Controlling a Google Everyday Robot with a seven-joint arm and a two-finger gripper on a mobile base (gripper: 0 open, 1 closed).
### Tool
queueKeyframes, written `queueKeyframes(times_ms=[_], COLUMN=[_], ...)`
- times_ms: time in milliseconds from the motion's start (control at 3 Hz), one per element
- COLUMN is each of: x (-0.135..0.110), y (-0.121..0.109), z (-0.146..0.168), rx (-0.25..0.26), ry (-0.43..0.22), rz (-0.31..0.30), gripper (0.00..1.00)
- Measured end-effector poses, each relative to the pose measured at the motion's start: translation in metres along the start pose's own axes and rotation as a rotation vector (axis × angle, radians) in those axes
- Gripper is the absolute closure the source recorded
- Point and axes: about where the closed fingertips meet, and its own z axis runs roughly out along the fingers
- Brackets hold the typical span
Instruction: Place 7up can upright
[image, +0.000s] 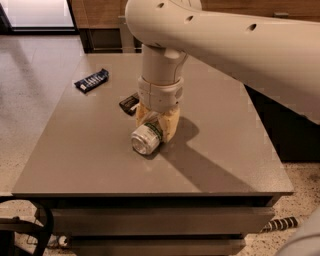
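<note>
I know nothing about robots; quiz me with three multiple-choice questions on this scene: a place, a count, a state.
1. Where does the blue wrapper lie? A) table, far left B) near right corner C) floor
2. How many cans? A) one B) two C) three
3. The 7up can is: A) upright B) on its side C) crushed
Answers: 1 A, it sits by the far left edge; 2 A, only one can shows; 3 B, its end faces the camera, gripped by the pincer mid-table.
</note>
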Motion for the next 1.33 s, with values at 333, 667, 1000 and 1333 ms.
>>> queueKeyframes(times_ms=[333, 667, 1000, 1333], x=[-0.006, -0.02, -0.032, -0.043], y=[-0.008, -0.023, -0.035, -0.045], z=[-0.007, -0.023, -0.04, -0.058], rx=[-0.048, -0.13, -0.214, -0.311], ry=[-0.038, -0.11, -0.184, -0.268], rz=[-0.017, -0.019, -0.021, -0.042], gripper=[1.0, 1.0, 1.0, 1.0])
